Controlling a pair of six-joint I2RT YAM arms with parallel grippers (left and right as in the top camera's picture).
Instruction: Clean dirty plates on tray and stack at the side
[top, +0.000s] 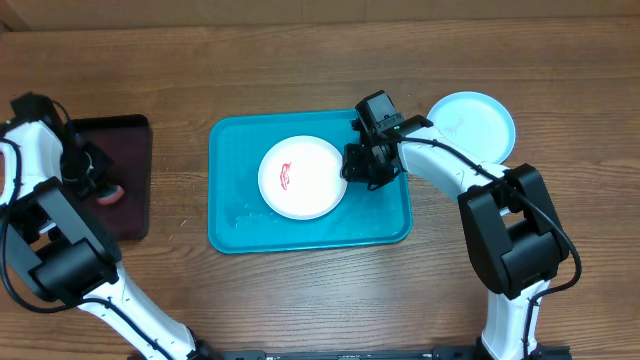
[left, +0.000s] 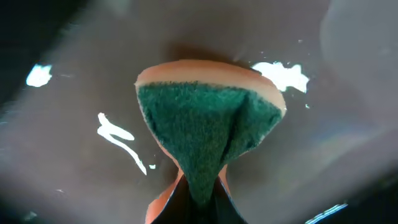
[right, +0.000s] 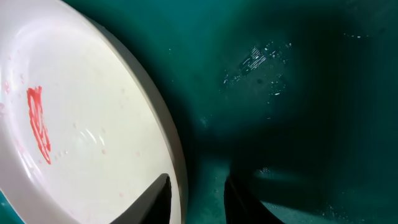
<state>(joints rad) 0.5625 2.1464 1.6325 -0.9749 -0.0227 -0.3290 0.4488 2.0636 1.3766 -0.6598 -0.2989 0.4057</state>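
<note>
White plate (top: 315, 165) sits in middle of teal tray (top: 235, 200), red smear (top: 287, 177) on its left half, not cleaned yet. Light blue plate (top: 475, 120) is off the tray, on table (top: 300, 60) at upper right, partly under R arm.

R gripper (top: 358, 165) is low at white plate's right edge, over the tray. R wrist cam: gripper (right: 196, 196) partly spread, one finger over plate (right: 93, 124) inside, other over tray floor (right: 280, 124), rim between them. Can't tell if fingers touch the rim. Smear (right: 38, 121) visible, water drops on tray.

L gripper (top: 98, 175) is far left over dark maroon tray (top: 120, 140), well apart from the plates, w/ sponge (top: 110, 192). L wrist cam: gripper (left: 199, 202) pinched tight on sponge (left: 199, 124), green scrub side facing cam, orange edge behind, folded at the grip. Maroon tray surface (left: 62, 155) below w/ wet glints.
</note>
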